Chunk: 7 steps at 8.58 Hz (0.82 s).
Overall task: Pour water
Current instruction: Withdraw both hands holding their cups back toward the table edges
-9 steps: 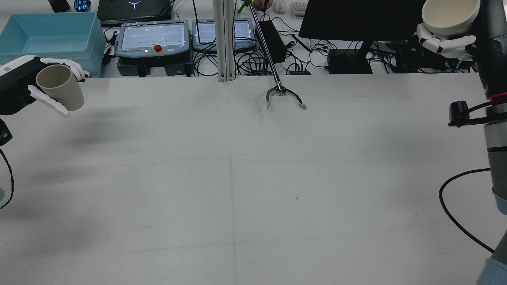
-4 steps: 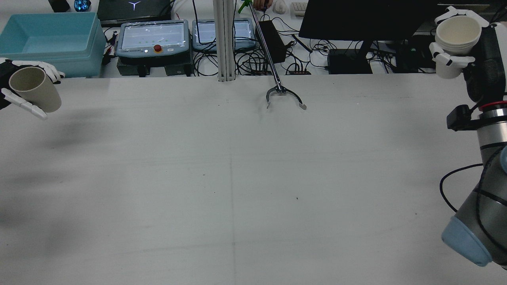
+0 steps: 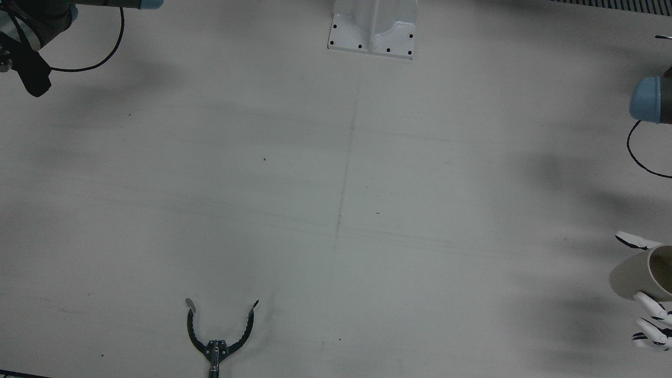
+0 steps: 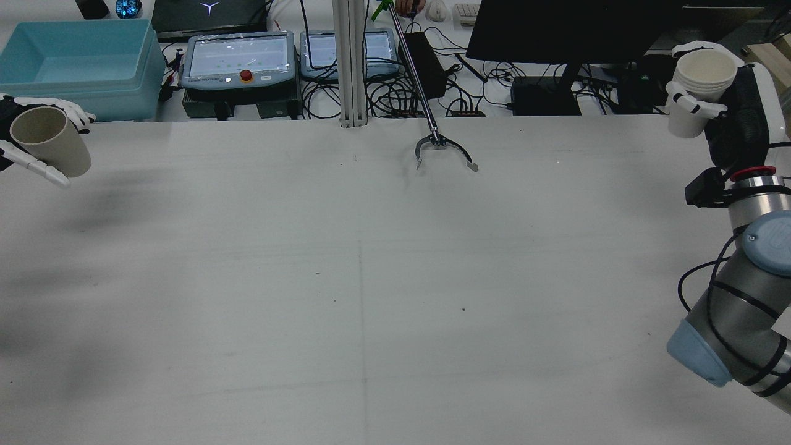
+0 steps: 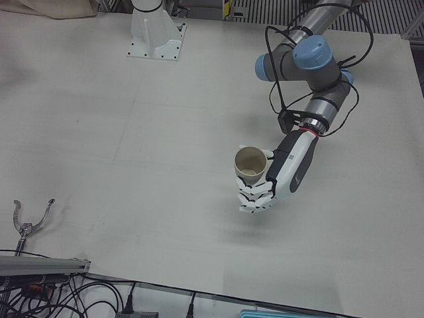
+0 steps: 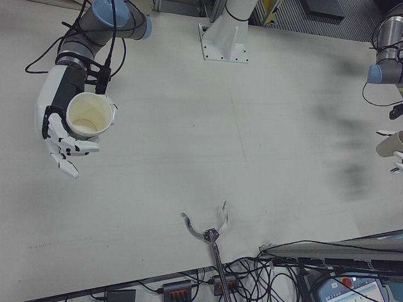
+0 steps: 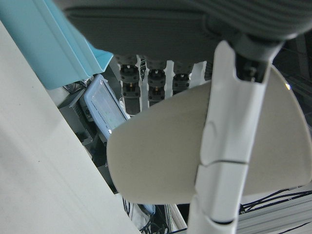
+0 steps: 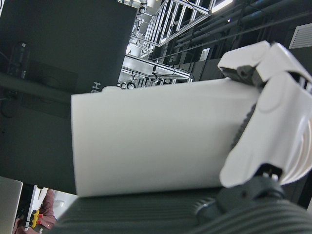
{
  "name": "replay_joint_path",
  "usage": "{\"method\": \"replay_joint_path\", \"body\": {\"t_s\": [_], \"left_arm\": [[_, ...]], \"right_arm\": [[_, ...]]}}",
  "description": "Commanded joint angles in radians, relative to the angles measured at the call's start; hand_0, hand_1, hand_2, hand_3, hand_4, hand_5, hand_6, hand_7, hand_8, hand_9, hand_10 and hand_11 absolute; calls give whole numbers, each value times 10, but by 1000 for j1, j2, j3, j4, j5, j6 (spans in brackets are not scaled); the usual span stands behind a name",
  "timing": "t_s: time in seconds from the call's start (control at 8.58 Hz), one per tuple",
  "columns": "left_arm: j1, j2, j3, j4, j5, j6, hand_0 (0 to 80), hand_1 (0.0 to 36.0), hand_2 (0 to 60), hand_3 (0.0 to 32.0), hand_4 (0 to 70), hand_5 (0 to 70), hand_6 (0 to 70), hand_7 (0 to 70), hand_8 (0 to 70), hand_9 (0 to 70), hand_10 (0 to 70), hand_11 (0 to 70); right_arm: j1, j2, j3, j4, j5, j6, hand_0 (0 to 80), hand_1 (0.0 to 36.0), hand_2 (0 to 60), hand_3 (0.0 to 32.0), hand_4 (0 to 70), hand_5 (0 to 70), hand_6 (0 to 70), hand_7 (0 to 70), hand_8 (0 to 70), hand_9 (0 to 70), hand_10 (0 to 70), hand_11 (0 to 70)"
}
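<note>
My left hand (image 4: pixel 34 162) is shut on a beige cup (image 4: pixel 48 142) at the table's far left edge in the rear view, held above the surface. The left-front view shows the same hand (image 5: pixel 291 169) and cup (image 5: pixel 250 165) with the mouth facing up. My right hand (image 4: pixel 735 111) is shut on a white paper cup (image 4: pixel 701 80), raised over the far right corner. In the right-front view that hand (image 6: pixel 56 107) keeps the white cup (image 6: pixel 90 116) upright. Neither cup's inside shows any water that I can make out.
A long reach-grabber tool (image 4: pixel 442 148) lies with open claws on the table's far middle edge. Behind the table stand a teal bin (image 4: pixel 74 62), teach pendants (image 4: pixel 241 59), a black monitor (image 4: pixel 568 31) and cables. A white post base (image 3: pixel 373 26) sits between the arms.
The left hand carried the beige cup outward to the table's left edge. The right hand lowered the white cup, while its arm's elbow swung into view.
</note>
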Motion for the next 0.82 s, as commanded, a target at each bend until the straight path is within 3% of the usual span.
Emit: {"method": "replay_joint_path", "body": {"t_s": [0.0,0.23,0.47,0.7], "left_arm": [[-1,43,-7,4,-4,-17,786,220,0,0,489,494,226,472,191,290,168,262],[1,94,19,-37,-38,-22,736,215,0,0,470,488,220,464,187,285,165,257],[1,114,138,-141,-41,-22,736,214,0,0,471,492,221,467,185,282,164,256],[6,152,215,-245,-122,-14,685,202,0,0,460,486,209,448,179,276,163,253]], "right_arm": [[-16,-25,-103,63,-9,55,458,311,600,0,132,315,626,521,339,319,670,700],[-41,-17,-222,201,-13,58,461,313,600,0,149,324,618,518,319,291,635,700],[-43,-20,-224,202,-18,57,462,311,600,0,175,333,624,530,318,294,631,700],[-49,-17,-226,200,-18,55,464,309,600,0,175,338,619,534,313,290,624,700]]}}
